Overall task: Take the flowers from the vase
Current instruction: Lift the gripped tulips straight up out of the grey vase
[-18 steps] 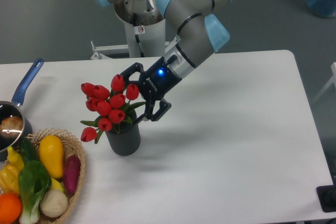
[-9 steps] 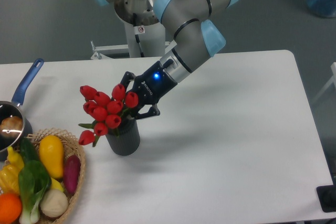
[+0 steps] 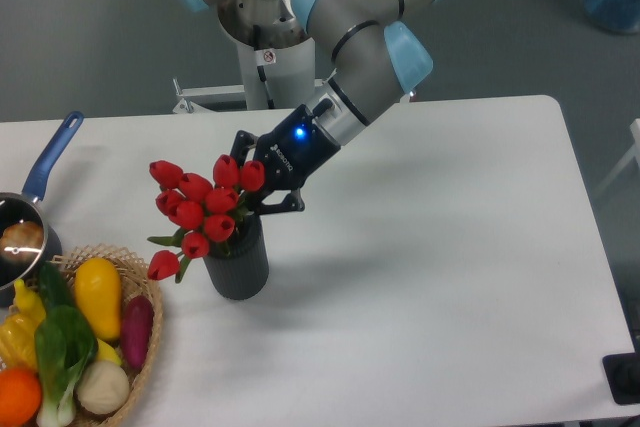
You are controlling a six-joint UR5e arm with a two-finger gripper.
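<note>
The flowers (image 3: 200, 209), a bunch of red tulip buds with green leaves, still stand in the dark grey ribbed vase (image 3: 238, 265) at the table's front left. The bunch leans left, and one bud hangs low over the basket's edge. My gripper (image 3: 259, 197) comes in from the upper right with a blue light on its body. Its fingers are shut on the right side of the bunch, just above the vase's mouth. The buds hide the fingertips in part.
A wicker basket (image 3: 150, 312) of vegetables stands close to the left of the vase. A blue-handled steel saucepan (image 3: 22, 229) sits at the left edge. The arm's base (image 3: 268, 57) rises at the back.
The gripper, open beside the bunch a second ago, has moved in and shut on the flowers. The bunch has been pushed slightly to the left. The vase stays in place.
</note>
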